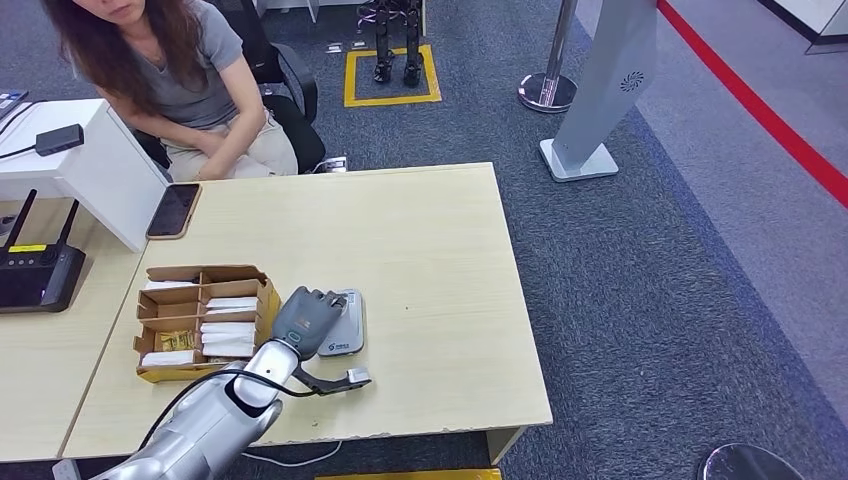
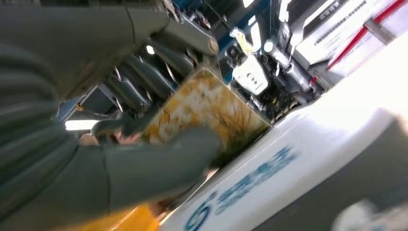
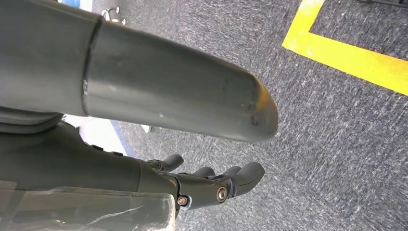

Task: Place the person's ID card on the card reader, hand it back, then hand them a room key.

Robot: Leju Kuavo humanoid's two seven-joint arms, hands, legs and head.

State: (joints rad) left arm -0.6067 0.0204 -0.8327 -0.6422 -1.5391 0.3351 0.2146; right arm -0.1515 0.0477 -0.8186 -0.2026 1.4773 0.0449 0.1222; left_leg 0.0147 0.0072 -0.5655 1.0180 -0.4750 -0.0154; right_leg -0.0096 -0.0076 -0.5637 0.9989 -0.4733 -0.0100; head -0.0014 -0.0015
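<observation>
The silver left arm rises from the lower left of the head view, bent at the wrist, its left hand (image 1: 312, 320) just left of centre. In the left wrist view thumb and fingers (image 2: 144, 91) pinch a card (image 2: 204, 113). The right hand (image 3: 211, 185) hangs with nothing in it, fingers loosely curled.

High head view; close wrist views
</observation>
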